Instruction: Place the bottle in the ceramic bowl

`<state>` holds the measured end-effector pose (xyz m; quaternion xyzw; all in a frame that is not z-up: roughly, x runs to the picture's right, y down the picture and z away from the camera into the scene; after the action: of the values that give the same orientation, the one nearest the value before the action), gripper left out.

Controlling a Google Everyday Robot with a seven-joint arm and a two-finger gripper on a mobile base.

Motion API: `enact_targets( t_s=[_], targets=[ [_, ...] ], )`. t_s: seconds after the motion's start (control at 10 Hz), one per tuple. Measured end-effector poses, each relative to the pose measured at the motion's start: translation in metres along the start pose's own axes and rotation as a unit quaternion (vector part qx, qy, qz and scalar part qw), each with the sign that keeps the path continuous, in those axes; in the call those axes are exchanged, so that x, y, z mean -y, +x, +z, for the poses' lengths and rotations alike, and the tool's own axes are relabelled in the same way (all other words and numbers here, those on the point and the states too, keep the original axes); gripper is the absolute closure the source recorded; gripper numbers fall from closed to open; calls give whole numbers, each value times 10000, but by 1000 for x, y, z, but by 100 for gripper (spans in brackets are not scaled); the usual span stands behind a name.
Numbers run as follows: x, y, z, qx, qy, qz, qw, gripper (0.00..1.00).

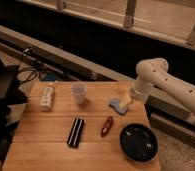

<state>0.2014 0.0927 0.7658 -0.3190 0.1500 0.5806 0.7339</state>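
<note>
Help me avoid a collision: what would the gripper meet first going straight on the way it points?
Probably the wooden table or the red object on it; depth is unclear.

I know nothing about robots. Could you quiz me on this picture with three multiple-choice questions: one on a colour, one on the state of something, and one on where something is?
1. What colour is the ceramic bowl?
A white; B yellow; C dark, nearly black.

2. How is the bottle placed?
A lying on the table; B standing in the bowl; C lifted in the air.

3. Where is the gripper?
A over the bowl; B at the table's far right edge; C over the bottle.

Answers:
1 C: it looks dark against the pale wood.
2 A: it rests on its side at the table's left.
3 B: the white arm ends there, apart from both the bowl and the bottle.
</note>
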Motion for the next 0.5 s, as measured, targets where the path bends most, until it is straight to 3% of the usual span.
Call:
enact_targets(
  t_s=[0.5],
  targets=[
    [-1, -1, -1, 4, 4, -6, 10000, 20]
  ],
)
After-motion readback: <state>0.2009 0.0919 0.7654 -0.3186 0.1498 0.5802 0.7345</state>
